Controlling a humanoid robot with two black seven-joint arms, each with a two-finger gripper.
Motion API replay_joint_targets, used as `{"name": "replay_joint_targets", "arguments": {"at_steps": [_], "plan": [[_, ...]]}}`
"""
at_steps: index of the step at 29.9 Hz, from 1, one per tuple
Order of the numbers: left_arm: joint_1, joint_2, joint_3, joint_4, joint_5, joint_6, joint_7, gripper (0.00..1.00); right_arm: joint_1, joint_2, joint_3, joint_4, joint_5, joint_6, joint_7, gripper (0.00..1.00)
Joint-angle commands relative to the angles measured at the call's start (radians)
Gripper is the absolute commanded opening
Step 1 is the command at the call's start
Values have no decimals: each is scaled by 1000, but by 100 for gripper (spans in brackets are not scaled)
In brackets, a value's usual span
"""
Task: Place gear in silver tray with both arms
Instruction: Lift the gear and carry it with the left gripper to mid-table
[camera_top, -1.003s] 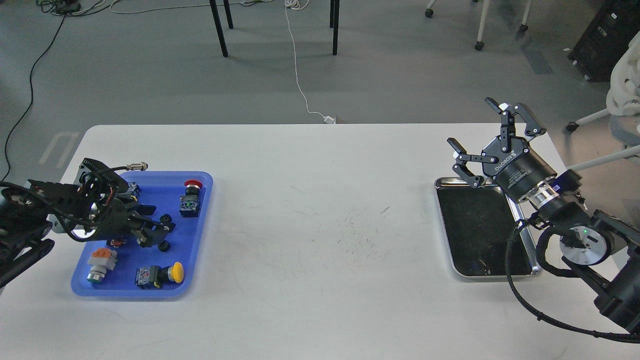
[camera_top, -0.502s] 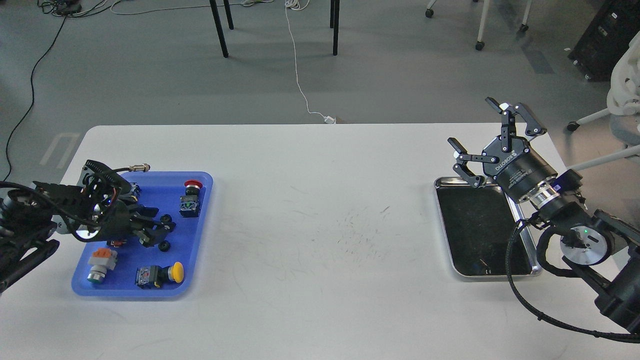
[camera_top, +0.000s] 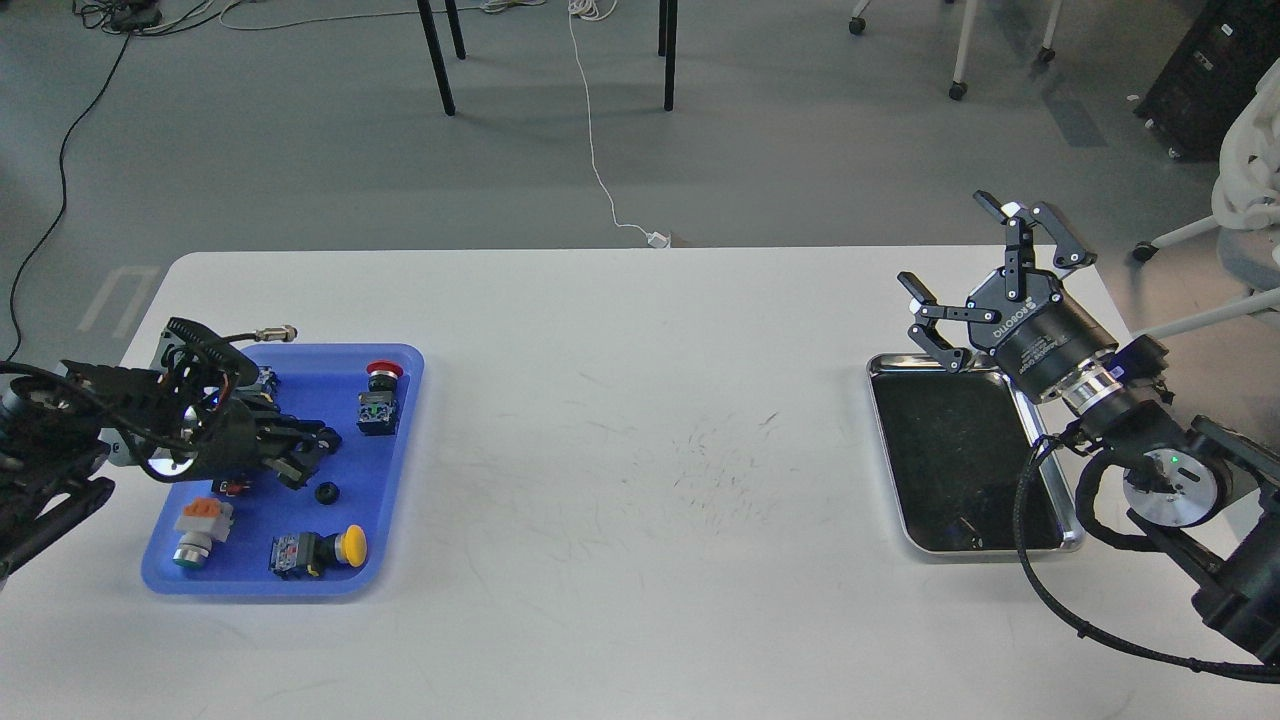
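Observation:
The silver tray lies on the right of the white table, and its dark floor is bare. My right gripper hangs open and empty just above the tray's far edge. My left gripper is low inside the blue plastic tray at the left. Its fingers are drawn together around a small black gear that is mostly hidden between them. A second small black gear lies loose on the blue tray just in front of the gripper.
The blue tray also holds a red push button, a yellow push button and an orange-and-grey switch. Chair and table legs stand on the floor beyond the table.
My left gripper's fingers have closed around the black gear that lay near its tips, and the hand pulled slightly left. The right gripper has barely shifted.

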Motion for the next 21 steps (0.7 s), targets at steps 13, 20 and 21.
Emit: {"name": "replay_joint_targets", "arguments": {"at_steps": [13, 20, 21], "plan": [[-208, 223, -5, -371, -38, -37, -2, 10, 44, -9, 9, -4, -1, -3, 0, 100], [-246, -3, 13, -485, -1, -133, -2, 11, 142, -11, -4, -23, 1, -17, -5, 100], [-257, -51, 24, -480, -1, -153, -2, 11, 162, -9, -6, -29, 1, -21, -9, 100]]}}
